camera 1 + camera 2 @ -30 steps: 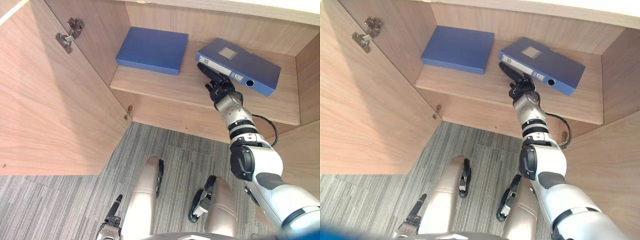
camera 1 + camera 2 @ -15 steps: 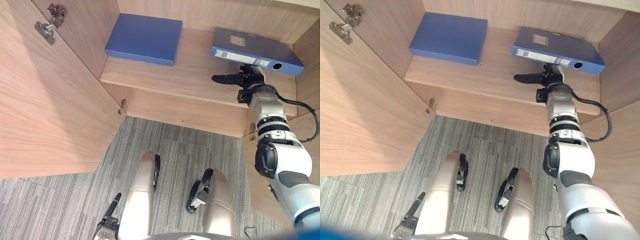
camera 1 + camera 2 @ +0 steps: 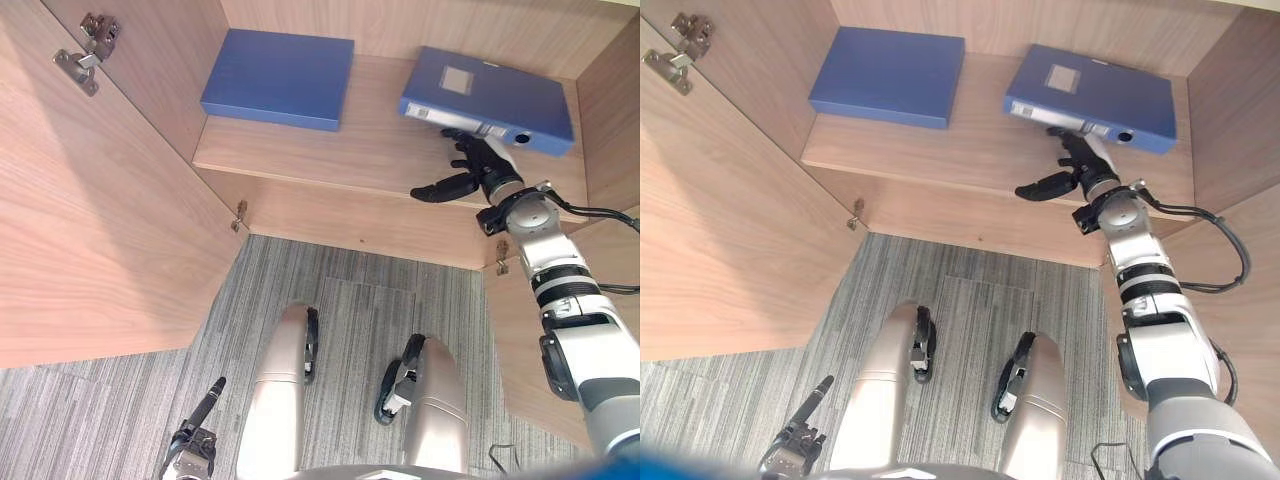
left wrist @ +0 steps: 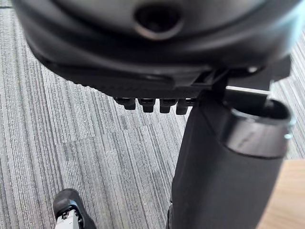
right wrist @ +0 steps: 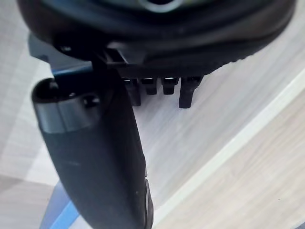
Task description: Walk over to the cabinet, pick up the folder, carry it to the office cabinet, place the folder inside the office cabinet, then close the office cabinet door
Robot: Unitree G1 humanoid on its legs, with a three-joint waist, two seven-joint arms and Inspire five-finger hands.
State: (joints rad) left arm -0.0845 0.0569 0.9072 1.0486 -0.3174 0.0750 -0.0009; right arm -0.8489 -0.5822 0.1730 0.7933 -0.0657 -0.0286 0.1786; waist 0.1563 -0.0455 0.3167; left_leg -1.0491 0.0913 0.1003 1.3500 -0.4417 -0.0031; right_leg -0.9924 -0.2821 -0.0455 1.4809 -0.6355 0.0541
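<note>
So the folder (image 3: 490, 95) is lying flat on the shelf (image 3: 340, 155), over at 1 o'clock in the head view and skewed a bit, spine facing out.

Biggest worry imo: the right hand (image 3: 480, 170) is right at the folder's 6 o'clock. Its fingers (image 3: 462, 150) are spread loose at or against the spine, thumb sticking out toward 9 o'clock, gripping nothing. If a fingertip snags that spine while the arm backs out, the folder could get dragged toward the shelf lip.

Also, the arm reaches in through the opening, so swinging the door (image 3: 90, 230) at 9 o'clock would clip it.

A second blue folder (image 3: 278, 78) sits well apart at 11 o'clock. The left hand (image 3: 190, 455) hangs low at 7 o'clock, relaxed and empty.
</note>
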